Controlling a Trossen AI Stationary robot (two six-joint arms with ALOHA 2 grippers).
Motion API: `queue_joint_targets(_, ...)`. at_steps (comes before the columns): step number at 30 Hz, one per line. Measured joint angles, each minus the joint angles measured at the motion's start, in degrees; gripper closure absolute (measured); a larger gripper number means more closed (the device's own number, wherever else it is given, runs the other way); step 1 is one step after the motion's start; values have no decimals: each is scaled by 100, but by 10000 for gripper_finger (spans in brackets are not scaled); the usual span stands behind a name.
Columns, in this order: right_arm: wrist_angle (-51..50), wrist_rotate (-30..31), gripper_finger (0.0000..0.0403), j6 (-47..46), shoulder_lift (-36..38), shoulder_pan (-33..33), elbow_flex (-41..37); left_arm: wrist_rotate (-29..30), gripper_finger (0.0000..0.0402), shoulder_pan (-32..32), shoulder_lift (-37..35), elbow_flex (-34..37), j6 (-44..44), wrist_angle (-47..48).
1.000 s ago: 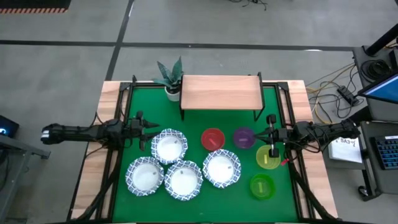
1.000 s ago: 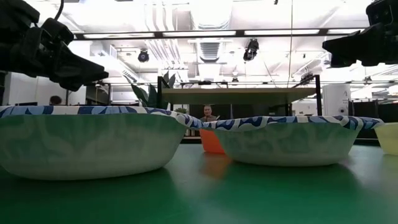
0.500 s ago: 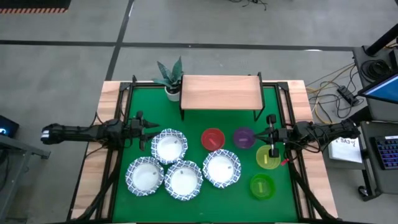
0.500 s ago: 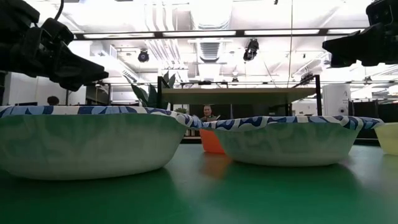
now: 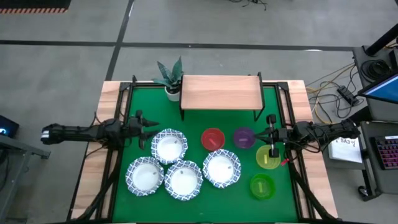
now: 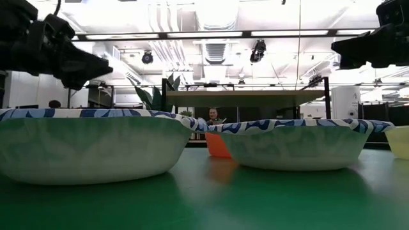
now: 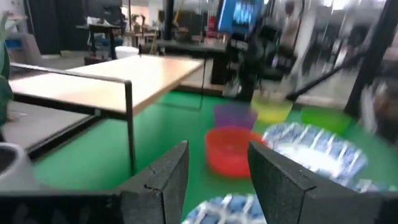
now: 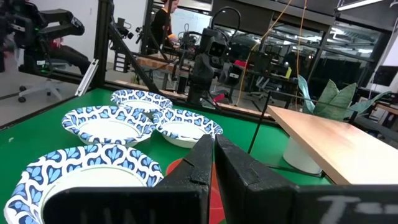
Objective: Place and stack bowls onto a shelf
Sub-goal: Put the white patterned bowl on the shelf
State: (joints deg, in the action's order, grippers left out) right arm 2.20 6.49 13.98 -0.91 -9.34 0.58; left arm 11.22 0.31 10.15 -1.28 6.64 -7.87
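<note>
Four white bowls with blue wavy rims (image 5: pixel 169 146) (image 5: pixel 145 175) (image 5: pixel 183 179) (image 5: pixel 222 168) sit clustered on the green mat. The red (image 5: pixel 212 138), purple (image 5: pixel 244 138), yellow (image 5: pixel 268 157) and green (image 5: pixel 262 186) bowls stand to their right. The wooden shelf (image 5: pixel 221 93) stands at the far side with nothing on it. My left gripper (image 5: pixel 154 127) (image 7: pixel 217 162) is open and hovers left of the farthest white bowl. My right gripper (image 5: pixel 260 135) (image 8: pixel 214 140) is shut and hovers between the purple and yellow bowls.
A potted plant (image 5: pixel 171 78) stands at the shelf's left end. Black frame rails (image 5: pixel 124 106) run along the mat's sides. Green mat lies bare between the shelf and the bowls (image 5: pixel 217 124). People show in the room behind the table (image 6: pixel 214 116).
My left gripper has risen slightly above the white bowls, as the low view shows. The bowls and my right gripper have kept still.
</note>
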Motion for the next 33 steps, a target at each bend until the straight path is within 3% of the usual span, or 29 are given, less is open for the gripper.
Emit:
queue_joint_targets(4,298,5,394,-283,0,0,2,-27,253,-12,-2,0,1539,-602)
queue_joint_targets(6,619,14,394,-531,4,0,2,-23,253,-12,-2,1,1849,-777)
queue_joint_targets(13,1567,182,394,-1216,-275,0,0,47,253,-12,20,0,1668,-1391)
queue_joint_targets(18,2103,821,394,-1415,-719,0,1,505,253,-10,106,0,1528,-2404)
queue_joint_targets(21,2250,1183,394,-1693,-1116,2,2,634,253,-9,181,0,1212,-2883)
queue_joint_targets(26,2387,1217,394,-1799,-1744,1,40,741,253,-10,291,0,691,-3125)
queue_joint_targets(33,2229,1308,394,-1742,-2374,1,678,774,253,-10,496,1,944,-3456)
